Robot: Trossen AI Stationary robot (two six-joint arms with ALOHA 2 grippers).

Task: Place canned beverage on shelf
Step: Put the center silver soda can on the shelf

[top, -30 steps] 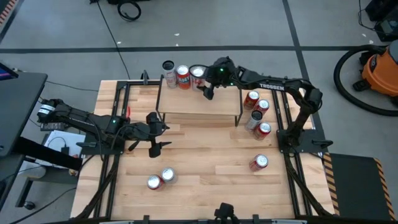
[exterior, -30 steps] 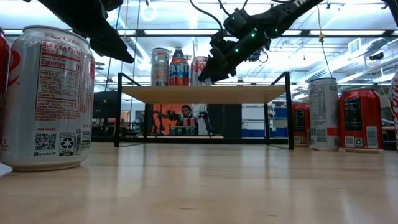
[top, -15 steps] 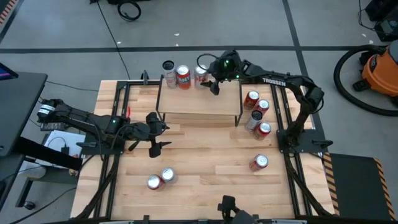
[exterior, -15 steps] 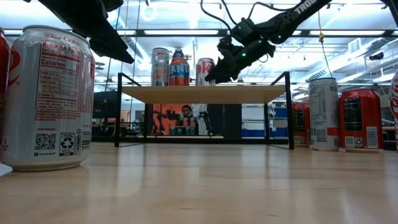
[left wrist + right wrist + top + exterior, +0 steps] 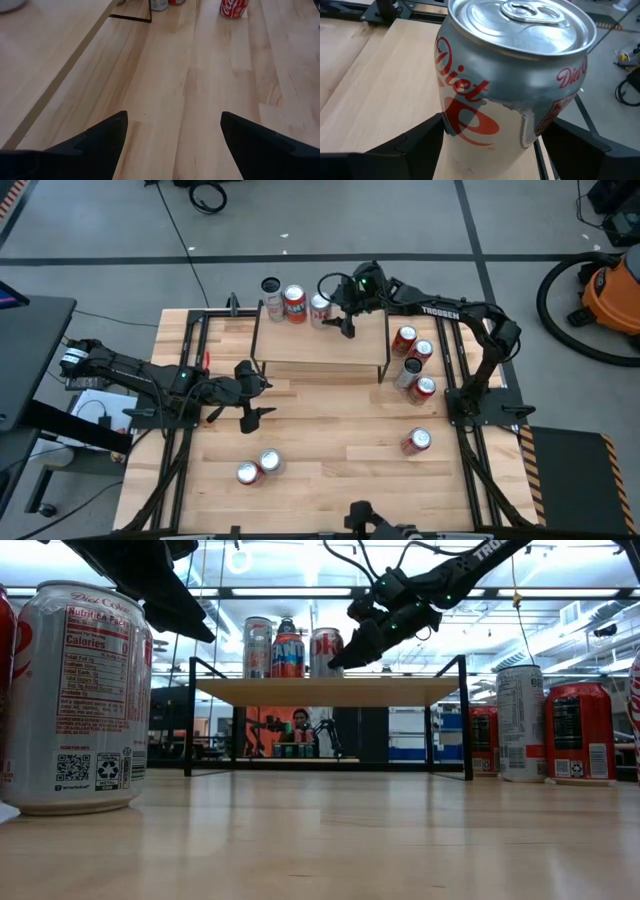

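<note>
Shelf (image 5: 320,340) with three cans (image 5: 294,304)

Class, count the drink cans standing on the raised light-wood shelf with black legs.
3, along the shelf's far edge: a plain silver can, a red-and-blue can, then a silver Diet Coke can at the right gripper. None appears hidden.
</note>
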